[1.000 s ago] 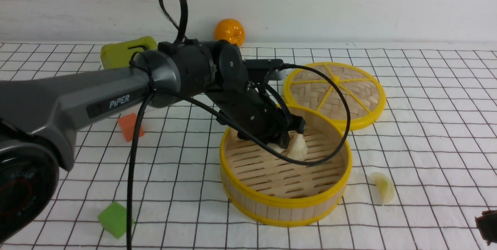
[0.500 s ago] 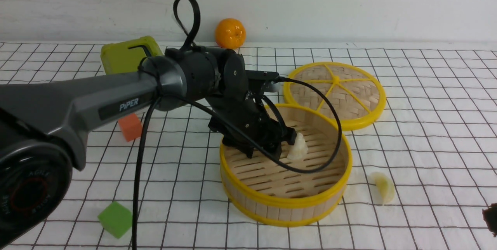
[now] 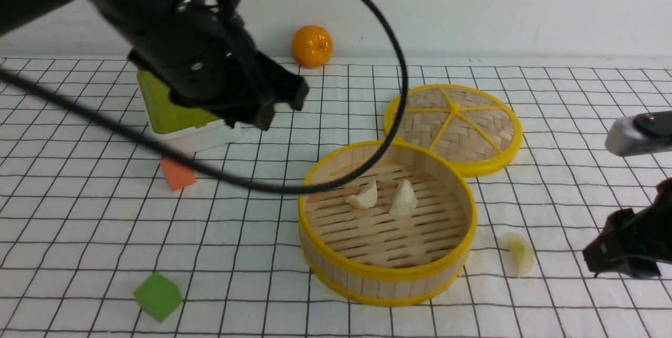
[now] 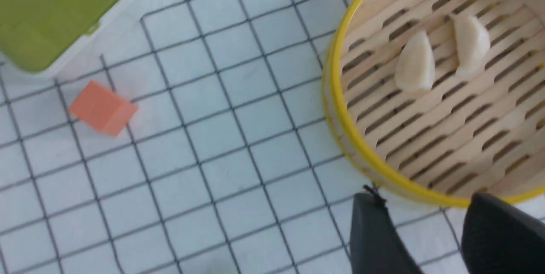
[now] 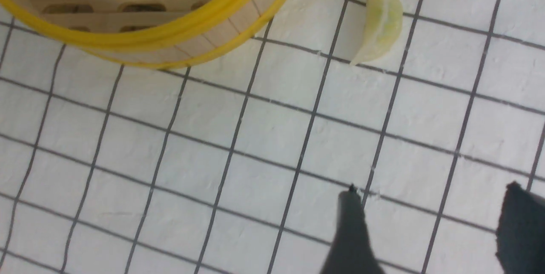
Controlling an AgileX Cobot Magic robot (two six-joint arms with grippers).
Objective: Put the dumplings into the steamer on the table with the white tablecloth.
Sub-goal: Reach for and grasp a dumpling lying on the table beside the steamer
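Obs: right claw [image 5: 432, 189] stands apart, empty, over the worktop [image 5: 213, 159]. Just ahead lies the yellowish dumpling [image 5: 381, 27]; beyond it is the steamer [image 5: 170, 38], holding two dumplings [image 3: 363, 197]. The left claw [image 4: 425, 197] is apart, empty, beside the steamer. Risk: a shallow pinch squirts the crescent sideways; low fingertips snag the tablecloth [image 5: 127, 146].

Bare white grid cloth [image 3: 556, 191] rings the yellowish-green crescent dumpling [image 3: 520, 255]; round yellow-rimmed bamboo steamer [image 3: 388, 276] wall close at left.
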